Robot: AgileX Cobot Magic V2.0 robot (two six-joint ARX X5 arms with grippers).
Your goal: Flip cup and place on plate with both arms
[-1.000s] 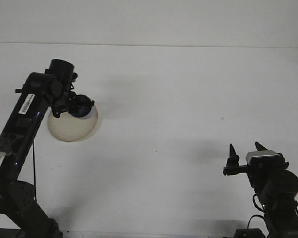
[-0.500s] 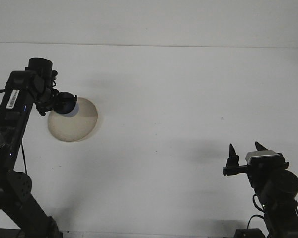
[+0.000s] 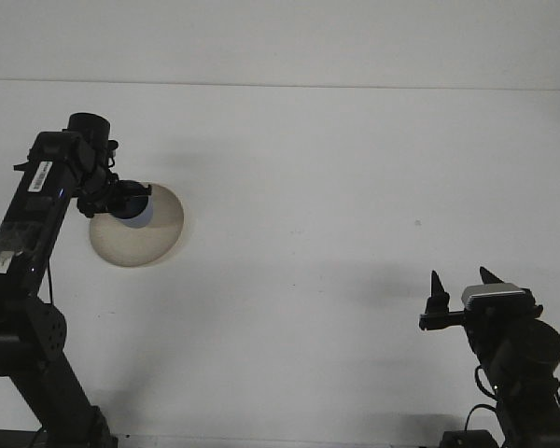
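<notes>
A dark blue cup (image 3: 133, 209) with a pale rim hangs over the upper left part of the beige round plate (image 3: 145, 241). My left gripper (image 3: 121, 200) is shut on it, coming in from the left, and the black fingers hide part of the cup. I cannot tell whether the cup touches the plate. At the lower right, far from the plate, my right gripper (image 3: 463, 286) points upward and stands open with nothing between its fingers.
The white table (image 3: 317, 187) stretches between the two arms. Its far edge meets a white wall (image 3: 280, 37) at the top. The left arm's black links (image 3: 28, 233) rise along the left side of the view.
The left gripper carried the cup left to the plate's upper left edge, then slightly back right and down. The right arm has not moved.
</notes>
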